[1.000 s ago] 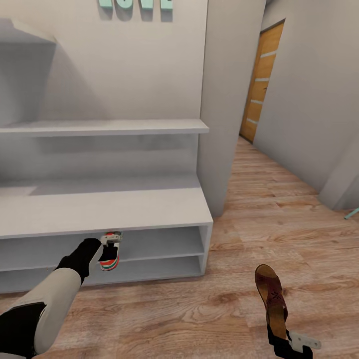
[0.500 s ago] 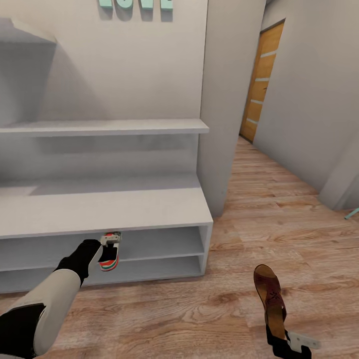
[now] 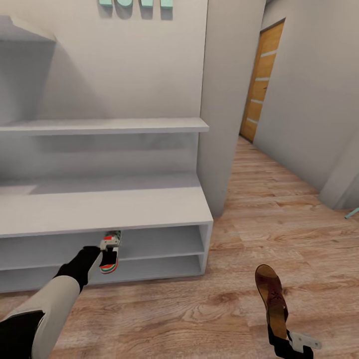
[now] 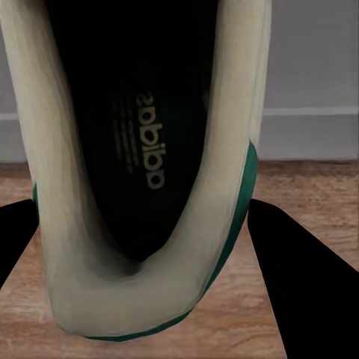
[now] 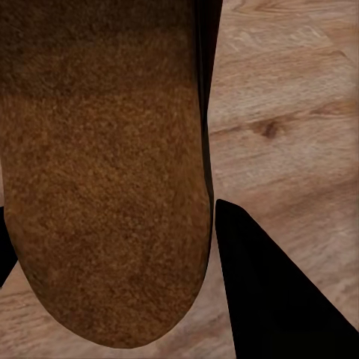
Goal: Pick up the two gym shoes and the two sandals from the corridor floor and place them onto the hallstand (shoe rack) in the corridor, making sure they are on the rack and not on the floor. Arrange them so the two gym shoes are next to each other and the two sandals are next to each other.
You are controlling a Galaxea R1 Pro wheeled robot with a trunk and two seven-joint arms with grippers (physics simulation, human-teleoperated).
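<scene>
At front edge of hallstand (image 3: 149, 204), upper open shelf level: left end effector (image 3: 107, 249) pinching one gym shoe (image 3: 110, 252) by the heel end, toe aimed into the shelf opening. Shoe hangs at the mouth of that level, seemingly not yet set down; cannot tell whether the sole touches the shelf board. Left wrist view: dark insole and white-green heel rim of the gym shoe (image 4: 142, 164) between two dark fingers (image 4: 307, 284), wood floor below and the pale unit beyond.

Low at right, over corridor floor (image 3: 279, 209): right end effector (image 3: 284, 336) clamped on the heel end of one sandal (image 3: 271, 299), toe pointing away from the robot. Right wrist view: tan insole of the sandal (image 5: 105, 172) close up, floor planks behind. Held clear of or resting on the floor — cannot tell.

Progress, judged: nothing visibly resting on the hallstand; top and visible shelf parts bare. First gym shoe near placement; sandal in hand, awaiting its turn.

Count: gym shoes seen, one. Sandals seen, one. Hallstand, one, two open levels. Floating wall shelf (image 3: 104, 126) above, one. Orange door (image 3: 262, 80) down the corridor, one.
</scene>
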